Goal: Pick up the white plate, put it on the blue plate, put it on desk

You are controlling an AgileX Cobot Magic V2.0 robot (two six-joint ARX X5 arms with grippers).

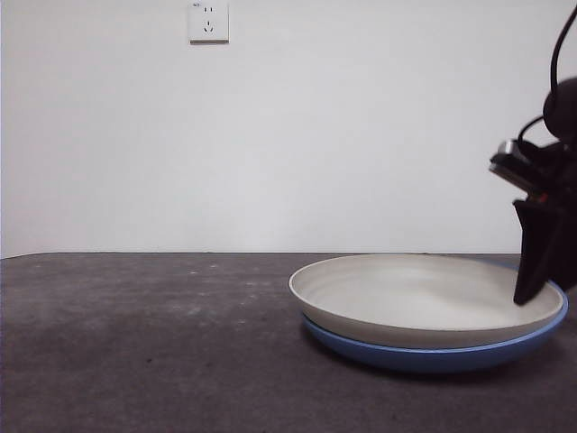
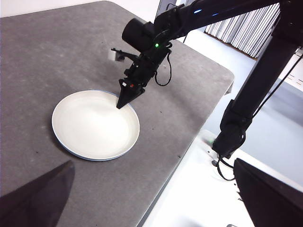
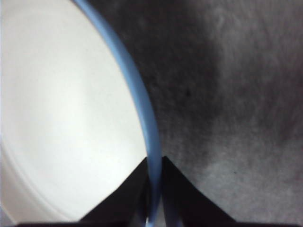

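Note:
The white plate [image 1: 424, 293] lies inside the blue plate [image 1: 433, 358] on the desk [image 1: 135, 343], right of centre. My right gripper [image 1: 532, 293] has closed on the stack's right rim. In the right wrist view its jaws [image 3: 152, 189] stand closed astride the blue plate's rim [image 3: 137, 104], one jaw over the white plate [image 3: 61, 118], the other outside. The left wrist view shows the stack [image 2: 92, 125] from high up, with the right gripper [image 2: 119, 106] at its edge. My left gripper [image 2: 151, 208] is open and empty, high above the desk [image 2: 47, 47].
A wall socket [image 1: 208, 22] sits high on the white wall behind. The desk's rounded corner and edge [image 2: 227, 78] lie beyond the plates. The right arm's base [image 2: 232, 132] stands off that edge.

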